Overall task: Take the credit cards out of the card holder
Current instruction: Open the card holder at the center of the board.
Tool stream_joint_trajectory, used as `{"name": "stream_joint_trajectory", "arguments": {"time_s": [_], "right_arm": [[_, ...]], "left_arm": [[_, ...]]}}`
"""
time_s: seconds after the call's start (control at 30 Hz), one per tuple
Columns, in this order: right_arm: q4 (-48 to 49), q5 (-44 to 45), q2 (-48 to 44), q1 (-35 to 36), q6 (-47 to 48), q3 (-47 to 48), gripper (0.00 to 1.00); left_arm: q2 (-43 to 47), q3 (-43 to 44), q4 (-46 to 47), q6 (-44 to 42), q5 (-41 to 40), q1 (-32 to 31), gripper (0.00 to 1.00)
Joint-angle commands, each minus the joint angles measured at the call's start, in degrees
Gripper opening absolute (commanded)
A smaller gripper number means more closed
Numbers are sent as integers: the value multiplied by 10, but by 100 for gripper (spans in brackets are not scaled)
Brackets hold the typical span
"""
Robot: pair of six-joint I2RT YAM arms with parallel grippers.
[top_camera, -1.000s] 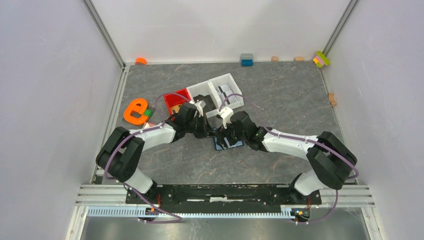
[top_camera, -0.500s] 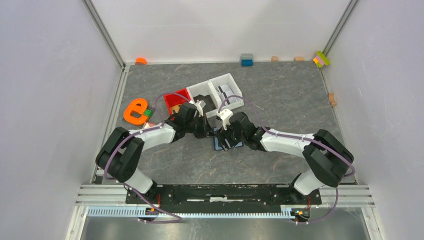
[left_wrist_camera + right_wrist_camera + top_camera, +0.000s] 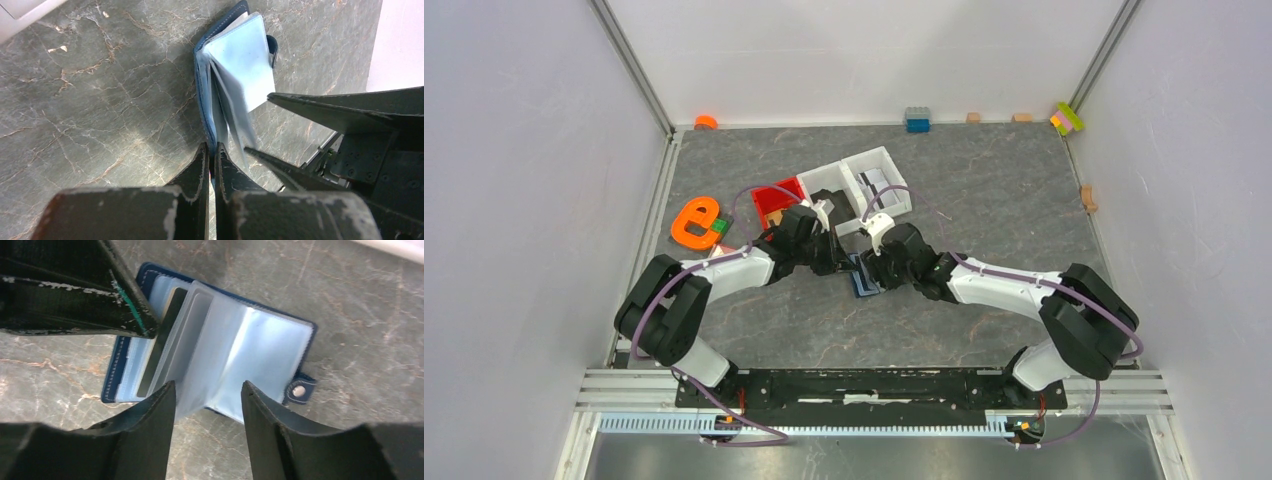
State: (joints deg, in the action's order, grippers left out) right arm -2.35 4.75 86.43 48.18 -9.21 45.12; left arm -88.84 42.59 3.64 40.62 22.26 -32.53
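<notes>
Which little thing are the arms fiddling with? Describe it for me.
On the grey marbled table, just in front of the white bins, lies the card holder. It is a navy wallet splayed open, showing clear plastic sleeves, unlike the solid orange toy further left.

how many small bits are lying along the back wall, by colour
orange piece: 1
blue and grey brick: 1
tan blocks: 2
multicolour brick: 1
total: 5
</notes>
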Motion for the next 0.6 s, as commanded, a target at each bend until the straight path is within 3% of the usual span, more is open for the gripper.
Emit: {"name": "stream_joint_trajectory", "arguments": {"time_s": [0.0,0.2,0.37,0.5,0.57], "right_arm": [[-13,71,-14,-4,9,9,51],[-3,43,-11,-8,10,6,41],[14,-8,1,-19,5,2,23],[19,-32,2,-29,-3,-4,1],[37,-41,-2,-34,-9,-11,0]], "left_arm": [[19,11,-1,-20,8,-2,2],[19,11,-2,-21,6,-2,2],[13,13,-1,-22,8,-2,3],[19,6,9,-15,7,-1,12],[26,-7,25,-7,9,4,23]]}}
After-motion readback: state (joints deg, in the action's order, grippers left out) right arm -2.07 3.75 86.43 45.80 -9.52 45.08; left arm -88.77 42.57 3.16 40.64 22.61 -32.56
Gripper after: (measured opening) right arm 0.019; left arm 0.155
